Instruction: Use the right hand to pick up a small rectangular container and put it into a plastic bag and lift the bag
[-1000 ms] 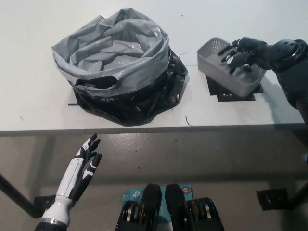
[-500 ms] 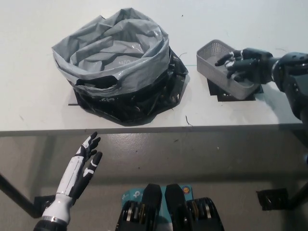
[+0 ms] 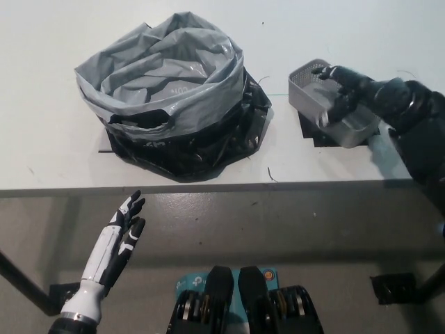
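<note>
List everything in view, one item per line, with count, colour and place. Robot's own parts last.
plastic bag: one, grey over black, open-mouthed, on the table's left half.
container: one, small, grey, perforated, rectangular, on the table's right, tilted under the right hand.
black marker patches: at least two, on the tabletop, under the container and under the bag.
table: one, white, across the upper picture.
floor: grey, below the table's front edge.
right hand: one, black, fingers open and spread over the container.
left hand: one, white, open, resting at lower left below the table edge.
</note>
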Motion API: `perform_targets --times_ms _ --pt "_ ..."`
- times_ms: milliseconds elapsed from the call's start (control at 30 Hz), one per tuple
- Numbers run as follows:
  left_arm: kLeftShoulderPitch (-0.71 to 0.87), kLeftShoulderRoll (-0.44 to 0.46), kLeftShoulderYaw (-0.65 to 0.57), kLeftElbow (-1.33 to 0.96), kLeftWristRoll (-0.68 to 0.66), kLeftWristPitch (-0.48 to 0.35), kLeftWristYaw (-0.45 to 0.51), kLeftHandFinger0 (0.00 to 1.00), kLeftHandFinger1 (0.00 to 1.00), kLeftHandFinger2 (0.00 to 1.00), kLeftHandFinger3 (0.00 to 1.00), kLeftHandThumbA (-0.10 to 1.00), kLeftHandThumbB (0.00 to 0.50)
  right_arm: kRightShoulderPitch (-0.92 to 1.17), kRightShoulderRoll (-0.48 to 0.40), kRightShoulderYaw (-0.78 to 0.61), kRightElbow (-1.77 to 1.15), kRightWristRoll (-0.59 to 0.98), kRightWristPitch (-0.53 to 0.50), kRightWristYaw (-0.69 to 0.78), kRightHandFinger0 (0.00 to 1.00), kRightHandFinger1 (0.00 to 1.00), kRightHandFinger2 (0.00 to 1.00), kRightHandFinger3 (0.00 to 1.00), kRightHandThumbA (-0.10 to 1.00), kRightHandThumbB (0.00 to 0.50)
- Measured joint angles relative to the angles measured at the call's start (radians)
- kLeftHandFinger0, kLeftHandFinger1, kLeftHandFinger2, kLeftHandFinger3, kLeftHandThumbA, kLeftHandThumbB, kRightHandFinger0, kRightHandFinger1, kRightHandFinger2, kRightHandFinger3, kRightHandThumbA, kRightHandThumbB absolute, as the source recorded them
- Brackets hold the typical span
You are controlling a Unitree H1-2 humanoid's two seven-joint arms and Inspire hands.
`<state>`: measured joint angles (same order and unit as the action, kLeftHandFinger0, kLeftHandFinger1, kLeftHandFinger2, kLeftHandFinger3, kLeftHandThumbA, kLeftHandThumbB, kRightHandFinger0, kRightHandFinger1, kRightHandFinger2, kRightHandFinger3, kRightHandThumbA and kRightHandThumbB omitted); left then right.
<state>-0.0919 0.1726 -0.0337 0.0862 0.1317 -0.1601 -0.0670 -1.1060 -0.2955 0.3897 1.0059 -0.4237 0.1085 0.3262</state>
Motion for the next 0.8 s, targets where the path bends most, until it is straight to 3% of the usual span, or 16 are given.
perform_targets --times_ms 267,800 --pt "0.0 0.0 0.0 0.0 -0.001 0.008 -0.001 1.0 1.0 1.0 1.0 0.93 0.175 0.001 -0.025 0.071 -0.117 -0.081 -0.026 -0.044 1.0 1.0 1.0 1.0 0.9 0.5" --pt "-0.001 0.0 0.001 -0.001 -0.003 0.012 -0.009 1.0 1.0 1.0 1.0 0.93 0.2 -0.013 -0.074 0.049 -0.401 -0.147 0.017 -0.047 1.0 1.0 1.0 1.0 0.97 0.5"
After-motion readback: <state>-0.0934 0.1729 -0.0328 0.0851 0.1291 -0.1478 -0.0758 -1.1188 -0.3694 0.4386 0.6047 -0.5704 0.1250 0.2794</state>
